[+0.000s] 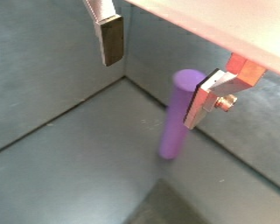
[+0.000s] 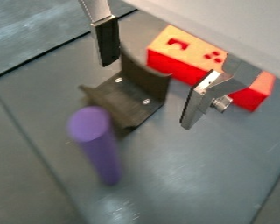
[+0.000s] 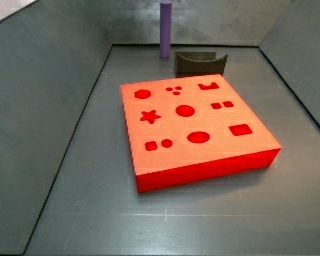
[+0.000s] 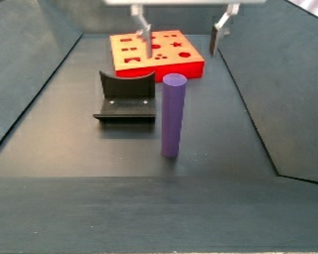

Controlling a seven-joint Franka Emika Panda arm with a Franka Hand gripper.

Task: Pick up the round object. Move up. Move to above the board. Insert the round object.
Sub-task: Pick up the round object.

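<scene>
The purple peg (image 4: pixel 174 117) stands upright and free on the grey floor, also seen in a side view (image 3: pixel 164 28) and in both wrist views (image 1: pixel 175 118) (image 2: pixel 94 143). The red-orange board (image 3: pixel 196 130) with darker cutouts lies flat on the floor (image 4: pixel 155 52) (image 2: pixel 184 54). My gripper (image 4: pixel 181 36) is open and empty. It hangs above the floor, higher than the peg. In a wrist view (image 1: pixel 157 74) the peg's top shows beside one finger (image 1: pixel 206 98); in a wrist view (image 2: pixel 152 74) the peg stands off to one side of the jaws, not between them.
The dark fixture (image 4: pixel 124 97) stands on the floor between the peg and the board, also visible in a side view (image 3: pixel 200 62) and in a wrist view (image 2: pixel 129 98). Grey sloping walls (image 3: pixel 69 90) enclose the floor on all sides.
</scene>
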